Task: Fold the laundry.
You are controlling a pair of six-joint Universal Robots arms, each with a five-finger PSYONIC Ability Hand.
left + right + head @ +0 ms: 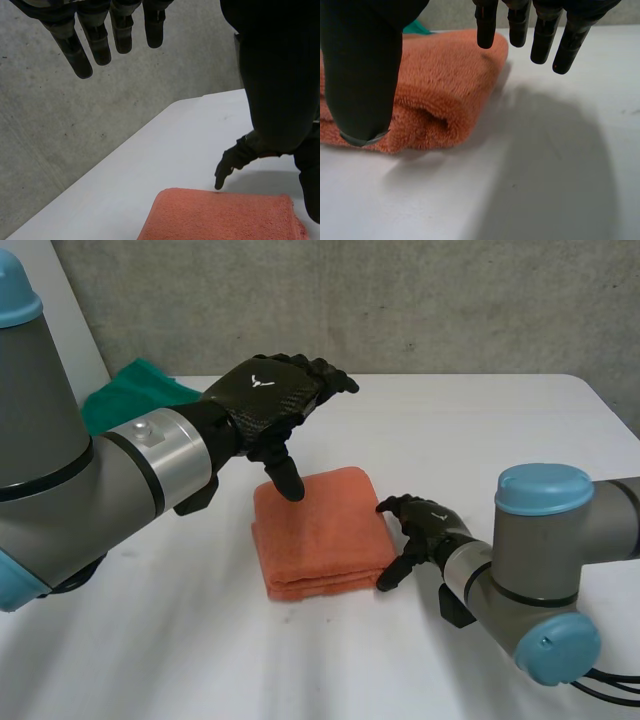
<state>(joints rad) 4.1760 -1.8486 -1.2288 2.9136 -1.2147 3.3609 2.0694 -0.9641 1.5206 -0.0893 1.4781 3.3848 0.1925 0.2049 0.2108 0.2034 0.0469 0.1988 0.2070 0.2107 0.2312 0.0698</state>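
Note:
An orange towel [320,530] lies folded into a thick square in the middle of the white table [480,440]. My left hand [270,400] hovers open above the towel's far left corner, its thumb pointing down high above the cloth. In the left wrist view the straight fingers [100,40] hang in the air above the towel [225,215]. My right hand [420,530] moves open just over the table at the towel's right edge, thumb [362,75] near the folded side [435,90], nothing held. The left wrist view also catches the right hand [232,160] beside the towel.
A green cloth [130,395] lies bunched at the table's back left, behind my left arm. A grey concrete wall [400,300] stands behind the table. The table's right edge [615,415] runs at the far right.

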